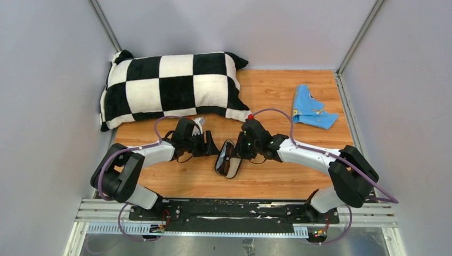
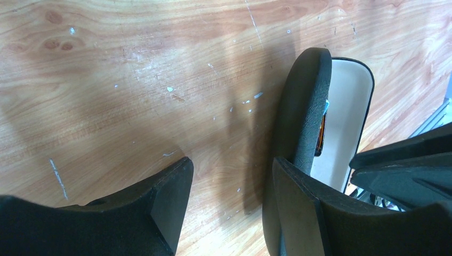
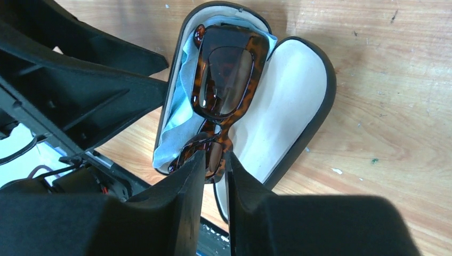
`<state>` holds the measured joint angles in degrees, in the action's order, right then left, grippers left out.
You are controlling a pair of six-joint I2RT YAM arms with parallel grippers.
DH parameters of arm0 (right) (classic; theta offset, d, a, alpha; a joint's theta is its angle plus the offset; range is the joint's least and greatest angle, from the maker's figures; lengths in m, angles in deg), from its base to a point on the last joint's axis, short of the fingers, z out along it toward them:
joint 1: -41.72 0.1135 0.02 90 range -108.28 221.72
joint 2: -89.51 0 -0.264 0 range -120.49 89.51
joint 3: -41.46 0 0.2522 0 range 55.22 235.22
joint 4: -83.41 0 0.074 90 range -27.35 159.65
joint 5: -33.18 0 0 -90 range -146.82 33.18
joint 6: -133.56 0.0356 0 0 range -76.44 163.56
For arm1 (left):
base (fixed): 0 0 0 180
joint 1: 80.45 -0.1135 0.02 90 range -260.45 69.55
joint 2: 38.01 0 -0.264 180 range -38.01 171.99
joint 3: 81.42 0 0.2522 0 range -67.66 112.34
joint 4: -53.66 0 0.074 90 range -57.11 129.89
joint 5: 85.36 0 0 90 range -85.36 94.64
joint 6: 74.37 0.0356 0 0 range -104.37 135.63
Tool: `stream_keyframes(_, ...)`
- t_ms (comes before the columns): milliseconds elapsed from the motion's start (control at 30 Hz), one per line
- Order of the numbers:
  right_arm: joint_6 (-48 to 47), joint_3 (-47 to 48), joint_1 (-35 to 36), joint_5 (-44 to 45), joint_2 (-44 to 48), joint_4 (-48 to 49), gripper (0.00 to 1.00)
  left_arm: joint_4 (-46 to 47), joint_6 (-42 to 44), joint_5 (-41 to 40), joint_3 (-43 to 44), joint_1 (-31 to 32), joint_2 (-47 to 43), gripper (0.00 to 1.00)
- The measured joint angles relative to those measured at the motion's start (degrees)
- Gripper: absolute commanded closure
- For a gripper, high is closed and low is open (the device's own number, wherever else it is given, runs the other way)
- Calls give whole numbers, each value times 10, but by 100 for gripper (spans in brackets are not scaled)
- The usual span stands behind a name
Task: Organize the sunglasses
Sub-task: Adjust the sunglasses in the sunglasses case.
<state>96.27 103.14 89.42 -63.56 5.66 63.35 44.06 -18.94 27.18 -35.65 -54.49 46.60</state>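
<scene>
The sunglasses [image 3: 224, 80] are tortoise brown with tinted lenses. They lie folded in the open black case [image 3: 314, 122] on a light blue cloth [image 3: 178, 106]. My right gripper [image 3: 214, 160] is nearly shut by the near lens of the sunglasses, over the case's near end. In the top view the case [image 1: 228, 159] lies at the table's middle between both grippers. My left gripper [image 2: 232, 181] is open with bare table between its fingers. Its right finger [image 2: 298, 208] rests against the outer shell of the case [image 2: 304, 101]. From above, the left gripper [image 1: 210, 144] is left of the case and the right gripper [image 1: 238, 149] is over it.
A black and white checkered pillow [image 1: 170, 88] lies at the back left. A blue cloth [image 1: 311, 113] lies crumpled at the back right. Grey walls close in the wooden table [image 1: 282, 176] on three sides.
</scene>
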Motion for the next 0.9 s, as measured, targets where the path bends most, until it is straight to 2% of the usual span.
stream_keyframes(133,7,0,6,8,-16,1,64,1,-1,1,0,0,0,34)
stream_keyframes(433,46,0,9,16,-49,7,59,1,-1,8,5,0,6,34)
stream_keyframes(900,99,-30,9,20,-57,80,64,-2,1,11,7,0,7,34)
